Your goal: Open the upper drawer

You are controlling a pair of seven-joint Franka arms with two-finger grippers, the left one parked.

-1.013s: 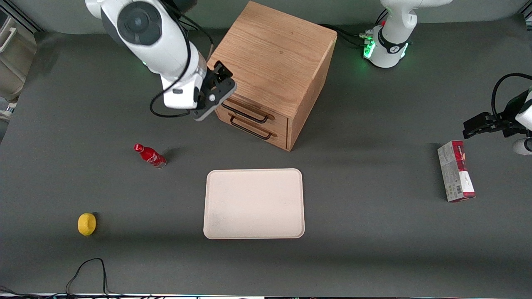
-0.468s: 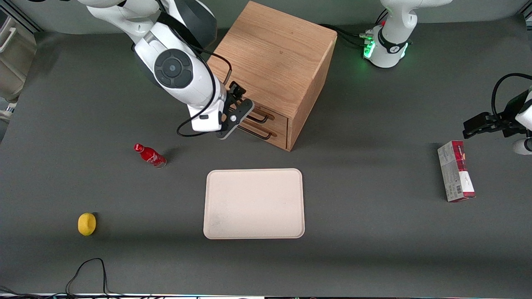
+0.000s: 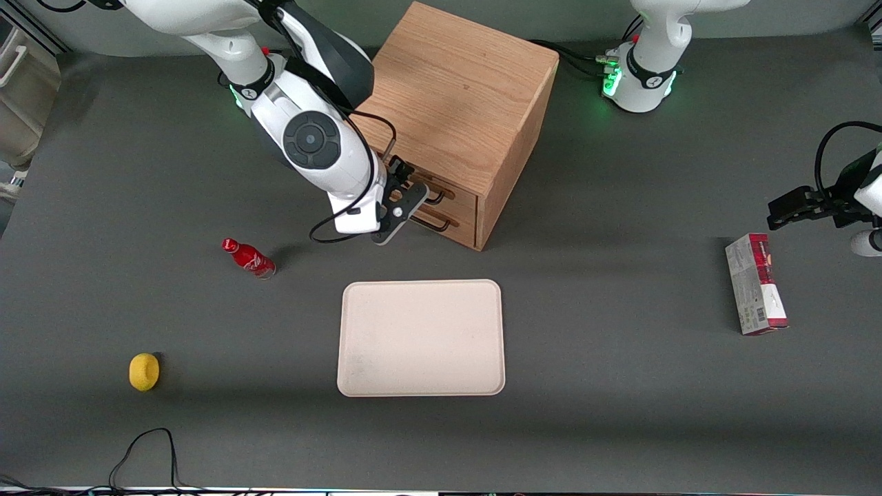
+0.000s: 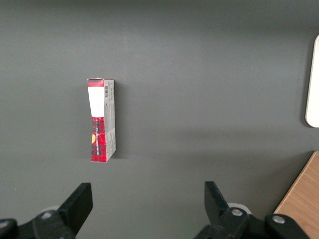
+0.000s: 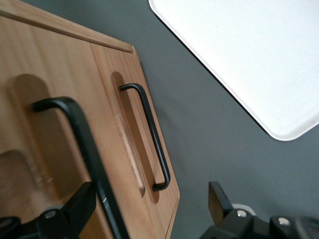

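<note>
Cabinet (image 3: pixel 458 117): oak cube, far middle of table (image 3: pixel 620 386). Upper drawer (image 5: pixel 45 149): shut, black bar handle (image 5: pixel 89 154). Pincer (image 3: pixel 406 200): spread wide, fingers straddling that handle, not closed on it. Lower drawer (image 5: pixel 142 134): shut. Tray (image 3: pixel 421 337): nearer the camera.

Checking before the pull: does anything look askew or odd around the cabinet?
Nothing damaged. The cabinet sits turned at an angle to the tray. Both drawers look shut; the gripper, fingers open, is at the upper drawer handle.

Upper drawer (image 5: pixel 55 149): grained light wood, matt; black metal bar handle (image 5: pixel 87 149), smooth. Table (image 3: pixel 620 386): matt grey.
</note>
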